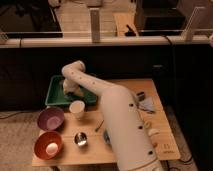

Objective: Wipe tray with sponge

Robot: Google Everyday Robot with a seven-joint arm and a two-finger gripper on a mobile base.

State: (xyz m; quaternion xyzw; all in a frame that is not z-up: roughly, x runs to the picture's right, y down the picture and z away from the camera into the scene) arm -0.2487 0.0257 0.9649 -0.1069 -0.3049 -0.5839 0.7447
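Camera view puts me above a wooden table (129, 86), looking along my white arm (125, 125) as it rises from the near edge and bends down at the far-left corner. The gripper (69, 88) is down inside the tray (54, 95), the green one with the raised rim that sits at the table's far-left corner. It is low over the tray floor towards the middle. Whether it is open or closed I cannot tell from here. I also cannot pick the sponge out from the pale gripper tip, so I cannot say exactly where in the tray it lies. Just beside the tray's near rim stands a cream cup (77, 108). To the left of the cup is a purple bowl (50, 119). Nearer the front is a red bowl (48, 145) with a pale round thing (51, 148) in it, and a small metal cup (80, 139) sits to its right. On the right side of the table lies a grey-blue cloth (146, 105). A dark printed logo marks the front-right corner, and I cannot read anything on it.
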